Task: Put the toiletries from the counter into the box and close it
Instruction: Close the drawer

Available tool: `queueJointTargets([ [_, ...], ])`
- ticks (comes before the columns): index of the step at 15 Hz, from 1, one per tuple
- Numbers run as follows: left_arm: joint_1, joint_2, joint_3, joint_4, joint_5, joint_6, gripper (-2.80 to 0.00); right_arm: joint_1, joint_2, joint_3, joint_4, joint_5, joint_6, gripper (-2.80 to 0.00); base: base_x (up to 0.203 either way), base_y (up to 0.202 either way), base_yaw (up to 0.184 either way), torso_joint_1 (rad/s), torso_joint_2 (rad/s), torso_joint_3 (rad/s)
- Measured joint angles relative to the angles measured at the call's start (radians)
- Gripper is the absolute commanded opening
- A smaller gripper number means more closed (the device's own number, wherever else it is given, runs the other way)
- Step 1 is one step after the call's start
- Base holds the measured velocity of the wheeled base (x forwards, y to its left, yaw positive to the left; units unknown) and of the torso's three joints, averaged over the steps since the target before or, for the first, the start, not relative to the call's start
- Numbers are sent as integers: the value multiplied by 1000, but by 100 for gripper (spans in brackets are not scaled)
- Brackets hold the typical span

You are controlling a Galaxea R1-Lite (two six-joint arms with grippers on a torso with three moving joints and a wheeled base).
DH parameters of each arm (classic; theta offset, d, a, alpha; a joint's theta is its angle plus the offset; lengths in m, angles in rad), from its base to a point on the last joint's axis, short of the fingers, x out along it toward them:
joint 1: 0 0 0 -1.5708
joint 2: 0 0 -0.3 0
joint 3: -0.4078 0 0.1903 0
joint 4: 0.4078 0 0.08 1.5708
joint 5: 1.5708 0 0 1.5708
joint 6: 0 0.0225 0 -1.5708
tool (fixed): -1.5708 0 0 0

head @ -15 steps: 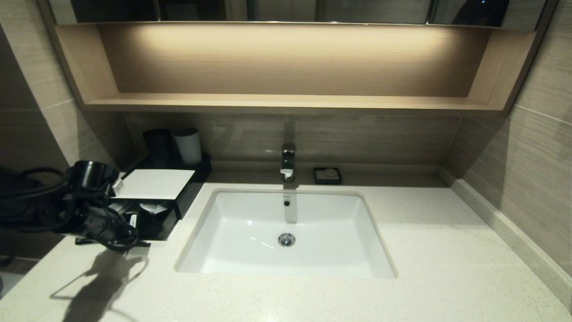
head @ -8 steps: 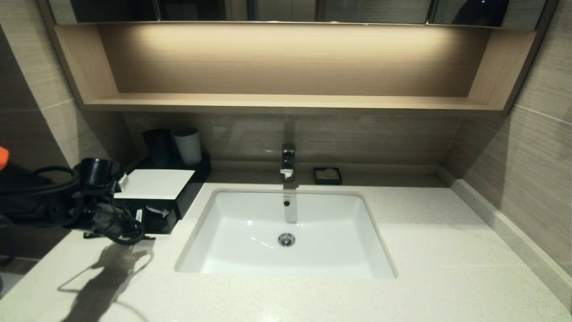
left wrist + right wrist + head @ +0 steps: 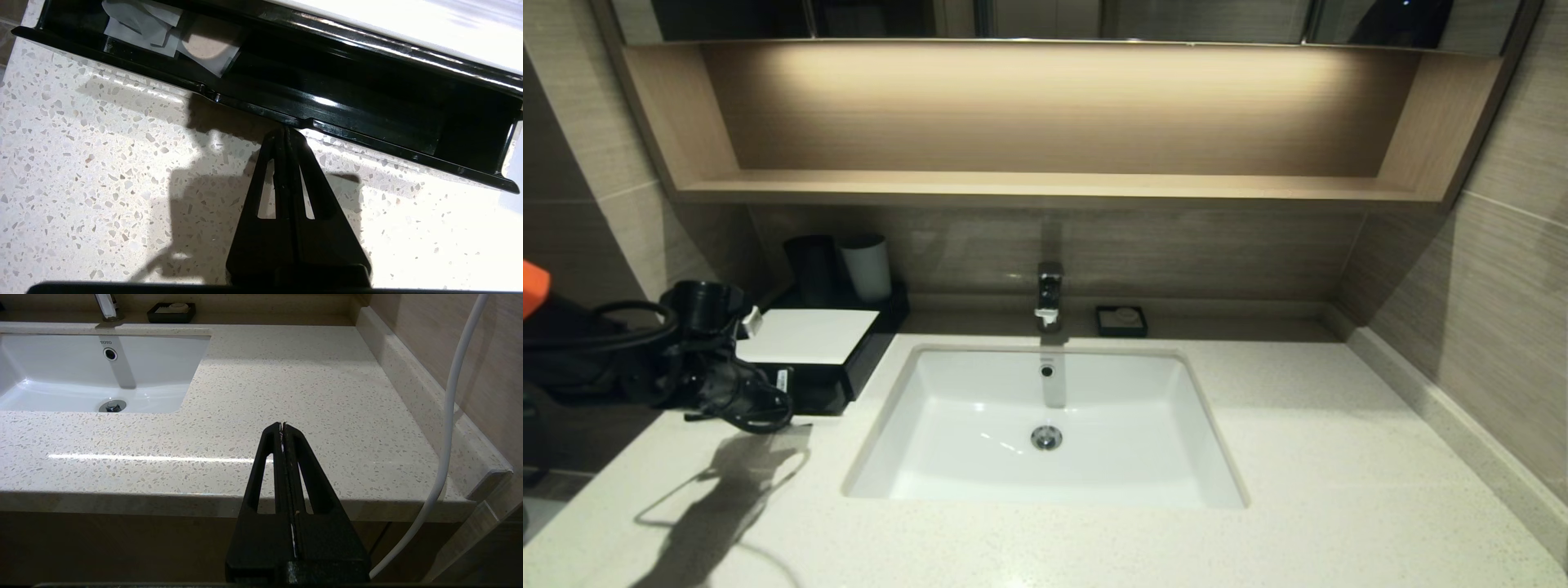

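Left hand [image 3: 286, 132] tips against box [image 3: 837, 384] drawer front, open counter [image 3: 1323, 457] right of sink [image 3: 1045, 425]

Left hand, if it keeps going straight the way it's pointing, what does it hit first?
The left hand, shut, has its tips right at the front lip of the box's drawer, seemingly touching it. Going straight on, it would meet that lip first. The packets lie inside, off to one side.
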Motion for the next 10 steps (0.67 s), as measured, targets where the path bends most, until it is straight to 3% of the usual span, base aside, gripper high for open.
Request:
queueJointTargets([
  [10,-6,31,-15,-61,0,1,-280,0,0,0,0,0,0,-280,0,0,0,0,0,0],
])
